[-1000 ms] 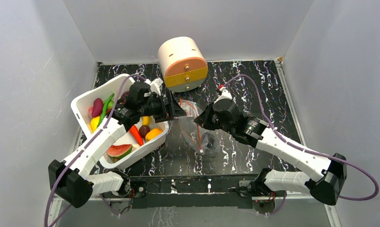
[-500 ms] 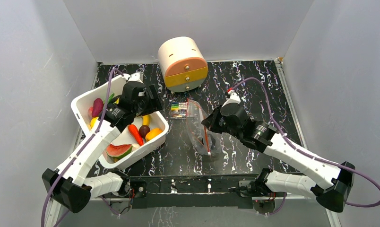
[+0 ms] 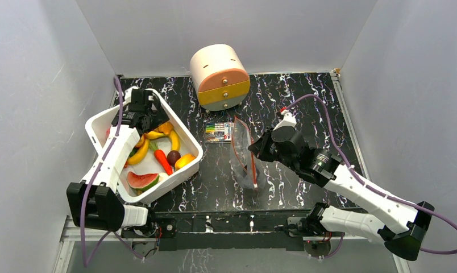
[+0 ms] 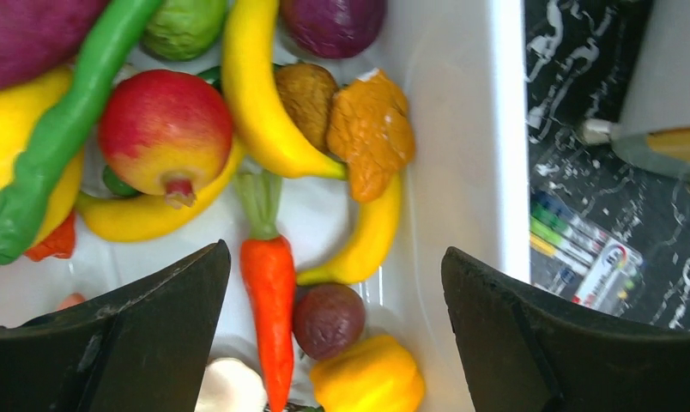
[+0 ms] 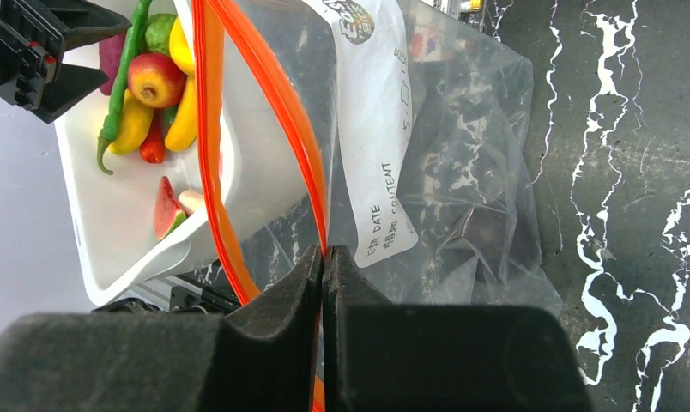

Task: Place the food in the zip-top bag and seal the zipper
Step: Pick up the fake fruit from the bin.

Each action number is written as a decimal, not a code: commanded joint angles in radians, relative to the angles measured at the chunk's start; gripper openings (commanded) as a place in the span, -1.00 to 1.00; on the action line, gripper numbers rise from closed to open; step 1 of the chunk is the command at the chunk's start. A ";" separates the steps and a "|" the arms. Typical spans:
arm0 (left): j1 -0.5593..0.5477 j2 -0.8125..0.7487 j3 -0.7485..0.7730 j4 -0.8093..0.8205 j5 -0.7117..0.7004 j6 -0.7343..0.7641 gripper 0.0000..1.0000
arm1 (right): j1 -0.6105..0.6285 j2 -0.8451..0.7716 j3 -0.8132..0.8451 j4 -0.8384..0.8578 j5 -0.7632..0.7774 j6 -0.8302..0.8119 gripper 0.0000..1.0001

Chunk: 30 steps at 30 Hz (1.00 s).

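The food lies in a white bin (image 3: 98,122): bananas (image 4: 256,94), a carrot (image 4: 270,309), a dark purple piece (image 4: 328,319), a yellow pepper (image 4: 367,378), a red fruit (image 4: 164,129) and a watermelon slice (image 3: 142,181). My left gripper (image 4: 333,249) hangs open over the bin's far end (image 3: 144,111), holding nothing. The clear zip-top bag (image 3: 246,162) stands mid-table, its mouth gaping. My right gripper (image 5: 324,251) is shut on one lip of the orange zipper (image 5: 273,103), holding the bag (image 5: 462,146) up. Something dark shows dimly in the bag's lower part.
A round cream box with orange and yellow drawers (image 3: 217,77) stands at the back centre. A flat pack of coloured pens (image 3: 217,132) lies between bin and bag. Grey walls close in the black marbled tabletop (image 3: 306,102) on three sides.
My left gripper has drawn back from the bag's mouth leftward to above the bin's far end, jaws open. The right gripper, still gripping the bag, has shifted a little right and nearer.
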 commanded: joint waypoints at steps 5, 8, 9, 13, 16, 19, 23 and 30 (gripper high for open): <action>0.132 0.045 0.003 0.025 -0.090 0.053 0.83 | 0.000 -0.007 0.022 0.014 -0.003 -0.020 -1.00; 0.163 0.074 -0.011 0.035 -0.130 0.072 0.83 | -0.001 0.005 0.023 0.020 -0.011 -0.021 -1.00; 0.176 0.077 -0.020 0.044 -0.138 0.076 0.83 | 0.000 0.009 0.025 0.020 -0.010 -0.023 -1.00; 0.226 0.088 -0.065 0.095 -0.109 0.088 0.80 | 0.000 0.018 0.037 0.020 -0.006 -0.023 -1.00; 0.239 0.127 -0.065 0.098 -0.070 0.091 0.78 | 0.000 0.021 0.040 0.020 -0.004 -0.022 -1.00; 0.244 0.161 -0.057 0.092 -0.061 0.095 0.76 | 0.000 0.018 0.040 0.019 -0.004 -0.023 -1.00; 0.260 0.179 -0.074 0.107 -0.050 0.096 0.76 | -0.001 0.014 0.031 0.020 -0.004 -0.022 -1.00; 0.276 0.230 -0.080 0.094 -0.025 0.089 0.70 | 0.000 -0.008 0.030 0.012 0.008 -0.023 -1.00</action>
